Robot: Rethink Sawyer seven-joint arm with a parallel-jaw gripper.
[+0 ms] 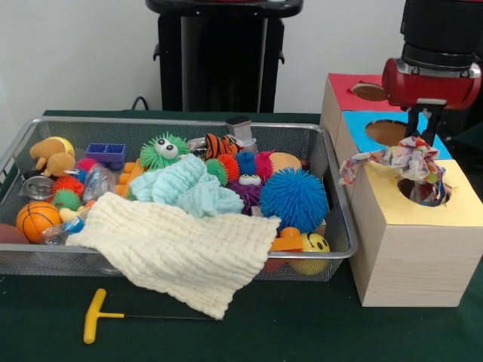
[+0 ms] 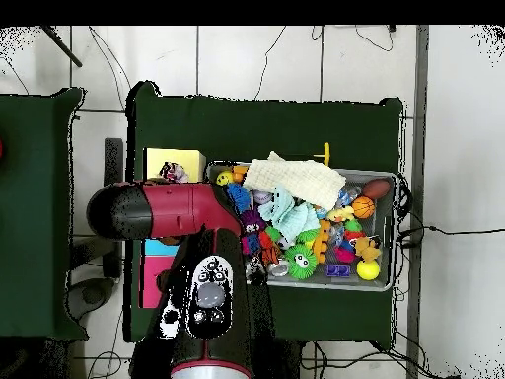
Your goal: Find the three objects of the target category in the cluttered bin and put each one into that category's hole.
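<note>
1. In the front view, the red and black arm (image 1: 432, 75) is seen coming down at the right edge of the bench (image 1: 249, 332), above a row of wooden boxes with red, blue and yellow tops.
2. The pincer (image 1: 423, 134) is seen as two dark prongs standing slightly apart over the crumpled patterned cloth; whether the cloth is clamped cannot be told.
3. The patterned cloth is draped over the yellow-topped box (image 1: 411, 234), one end hanging into the round hole (image 1: 424, 192), the other trailing toward the box's left edge.
4. The wire mesh bin (image 1: 332, 226) is placed at the bench's middle and left. A cream knitted cloth (image 1: 181, 253) is hung over its near rim, a mint cloth (image 1: 192, 188) is laid behind it, and a blue spiky ball (image 1: 294, 197) is set to the right.
5. A yellow-handled T tool (image 1: 94, 317) is laid on the bench near the front edge.
6. In the overhead view, the arm (image 2: 173, 212) is seen covering most of the boxes; the yellow box top (image 2: 163, 161) and the patterned cloth are shown beside the bin (image 2: 390, 281).
</note>
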